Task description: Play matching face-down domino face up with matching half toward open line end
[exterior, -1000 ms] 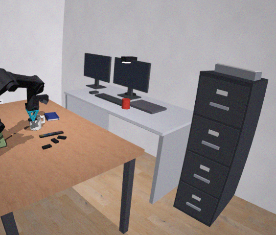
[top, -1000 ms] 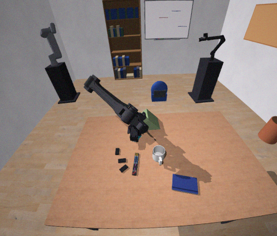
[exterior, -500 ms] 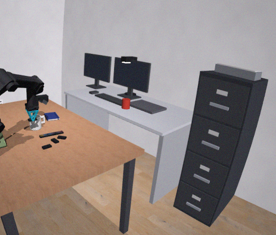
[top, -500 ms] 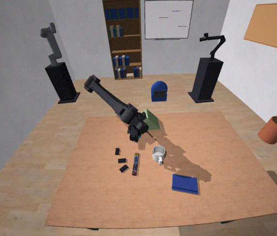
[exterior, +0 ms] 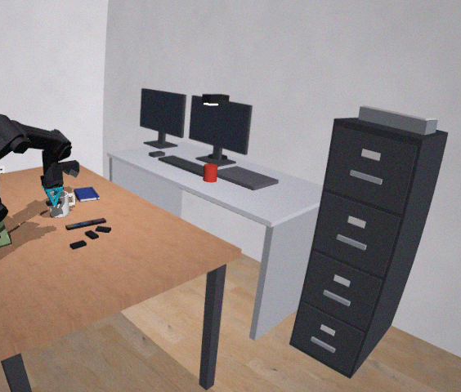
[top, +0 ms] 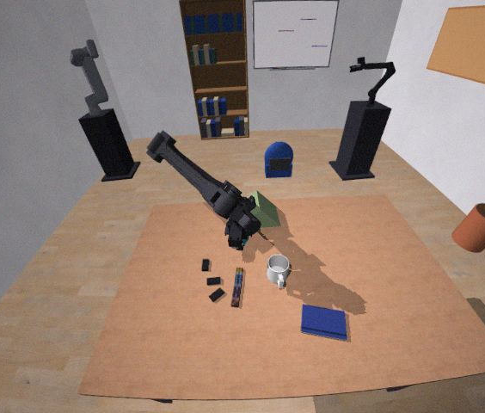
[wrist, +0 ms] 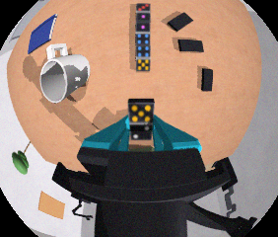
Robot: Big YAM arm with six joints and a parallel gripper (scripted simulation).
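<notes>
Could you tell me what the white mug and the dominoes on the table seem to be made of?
The white handled mug looks like glazed ceramic: smooth, with soft highlights in the wrist view. The three black face-down dominoes look like matte plastic or resin, flat and without sheen, as does the yellow-pipped domino in the hand. These are only guesses from the look.

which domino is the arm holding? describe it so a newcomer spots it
On the brown table, find the black arm's gripper, above the line of dominoes. The domino sits between its teal fingers, showing orange pips; the three spares lie flat, plain black.
</notes>
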